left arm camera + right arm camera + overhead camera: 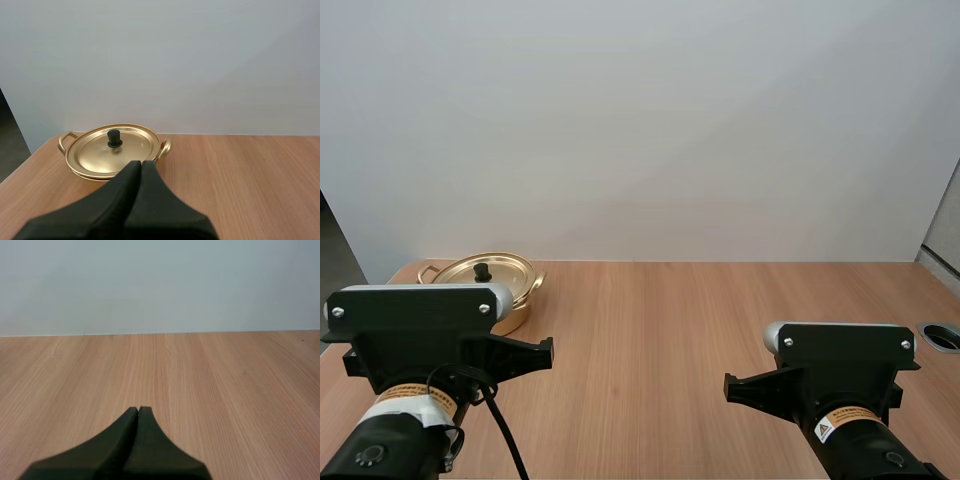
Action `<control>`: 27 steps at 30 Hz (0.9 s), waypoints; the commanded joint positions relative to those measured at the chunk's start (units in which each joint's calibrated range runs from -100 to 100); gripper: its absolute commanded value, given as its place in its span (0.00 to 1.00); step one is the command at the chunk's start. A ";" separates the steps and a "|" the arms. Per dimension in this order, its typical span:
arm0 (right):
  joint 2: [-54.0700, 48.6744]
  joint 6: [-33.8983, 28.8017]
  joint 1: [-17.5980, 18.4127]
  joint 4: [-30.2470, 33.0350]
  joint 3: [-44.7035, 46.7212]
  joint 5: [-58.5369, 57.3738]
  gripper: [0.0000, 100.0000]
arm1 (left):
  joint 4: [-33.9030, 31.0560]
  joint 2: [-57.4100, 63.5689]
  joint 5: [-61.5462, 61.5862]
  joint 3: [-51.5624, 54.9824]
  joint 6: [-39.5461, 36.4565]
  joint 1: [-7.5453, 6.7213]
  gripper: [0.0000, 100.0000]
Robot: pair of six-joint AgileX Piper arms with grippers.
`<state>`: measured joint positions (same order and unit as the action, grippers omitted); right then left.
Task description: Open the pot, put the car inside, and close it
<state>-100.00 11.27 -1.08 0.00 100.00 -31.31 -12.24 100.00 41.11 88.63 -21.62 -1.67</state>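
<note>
Gold pot (520, 305) sits on the far left part of the tabletop (700, 330), close to the back edge. Its lid (95, 155) is on and lies flat, so the pot is not open yet. A small black knob (114, 138) stands up in the middle of the lid. The pot has two loop handles (165, 146), one on each side, and a line through them runs from side to side as the left hand sees it.

The left hand (141, 162) points at the pot. The pot lies just ahead of it and a little to its left, near but not touching. Its two black fingers are pressed together with nothing between them. The right hand (138, 409) is clenched on nothing too. It looks out over bare wood, well apart from the pot.

So the left arm is the nearer one by far. It seems best placed for the first job: spread its fingers, go forward and down, and pinch the knob to lift the lid. The knob is small, so the fingers need to come down right over it.
</note>
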 commanded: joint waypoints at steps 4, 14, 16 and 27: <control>0.00 0.02 -0.01 0.00 0.00 0.01 0.00 | 0.02 0.00 0.00 -0.02 0.05 0.00 0.01; 0.00 0.02 -0.01 0.00 0.00 0.01 0.00 | 0.00 0.00 -2.80 1.93 0.05 0.00 0.01; 0.00 0.02 -0.01 0.00 0.00 0.01 0.00 | 0.16 0.00 -5.01 5.67 0.05 0.00 0.01; 0.00 0.02 -0.01 -0.51 0.00 0.09 0.00 | 3.23 0.00 -11.84 11.37 0.15 -0.24 0.01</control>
<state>-100.00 11.27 -1.08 -0.33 100.00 -31.18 -9.03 99.98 29.28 100.00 -21.50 -1.90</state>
